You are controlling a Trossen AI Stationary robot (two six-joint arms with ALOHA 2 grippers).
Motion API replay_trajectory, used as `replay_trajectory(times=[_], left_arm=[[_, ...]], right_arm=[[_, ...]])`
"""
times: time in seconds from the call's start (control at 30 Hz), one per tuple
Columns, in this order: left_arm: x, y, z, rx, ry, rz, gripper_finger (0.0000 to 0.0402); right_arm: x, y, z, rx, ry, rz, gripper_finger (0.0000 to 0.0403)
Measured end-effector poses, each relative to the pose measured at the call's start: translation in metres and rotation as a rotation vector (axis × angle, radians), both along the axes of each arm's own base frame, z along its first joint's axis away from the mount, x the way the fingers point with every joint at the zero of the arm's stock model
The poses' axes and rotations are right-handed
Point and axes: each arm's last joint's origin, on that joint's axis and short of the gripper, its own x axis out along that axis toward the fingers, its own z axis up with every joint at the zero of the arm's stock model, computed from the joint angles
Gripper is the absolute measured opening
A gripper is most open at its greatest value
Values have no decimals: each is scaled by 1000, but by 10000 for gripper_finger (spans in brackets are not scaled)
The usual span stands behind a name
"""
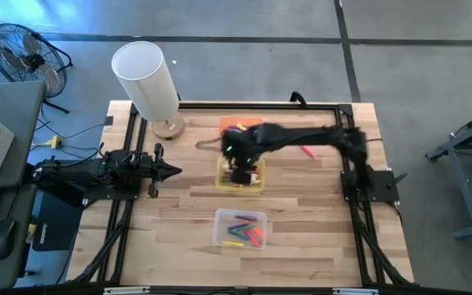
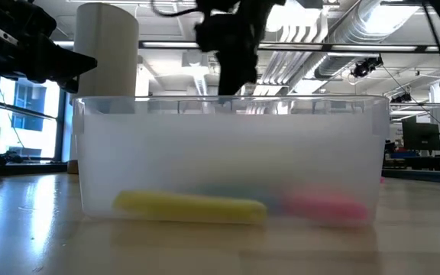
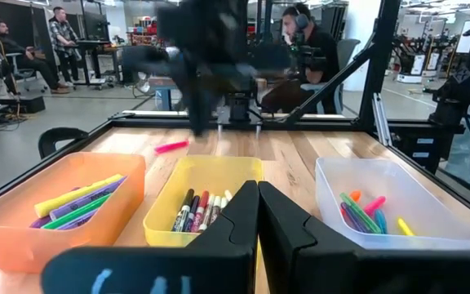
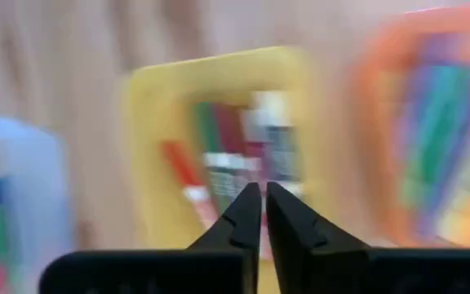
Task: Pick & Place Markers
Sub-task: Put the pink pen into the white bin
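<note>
Markers are lying sorted into three bins along the middle of the table, with one loose pink marker [image 1: 308, 151] resting on the bare wood near the right arm. Going left to right in the left wrist view: the orange bin [image 3: 23, 224] is holding purple, green and yellow pens, the yellow bin [image 3: 163, 214] white-bodied ones with dark and red caps, the clear bin [image 3: 431, 214] orange, green and pink ones. The left gripper [image 3: 258, 214] is waiting at the table's left side, fingers pressed together on nothing. The right gripper [image 4: 263, 208] is hovering over the yellow bin, fingers nearly closed and empty. Each pen is probably light, stiff and smooth, so it may roll; pinching across mid-barrel looks best.
</note>
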Motion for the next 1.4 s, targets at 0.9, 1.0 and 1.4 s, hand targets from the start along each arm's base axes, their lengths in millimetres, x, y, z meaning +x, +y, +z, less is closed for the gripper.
replay_trajectory(times=[0.9,1.0,1.4], left_arm=[[0,0,0,0,0,0,1],[0,0,0,0,0,0,1],[0,0,0,0,0,0,1]], right_arm=[[-237,-72,-77,-13,183,-501,55],[-246,-75,-91,-22,196,-514,73],[-256,-75,-121,-6,167,-497,75]])
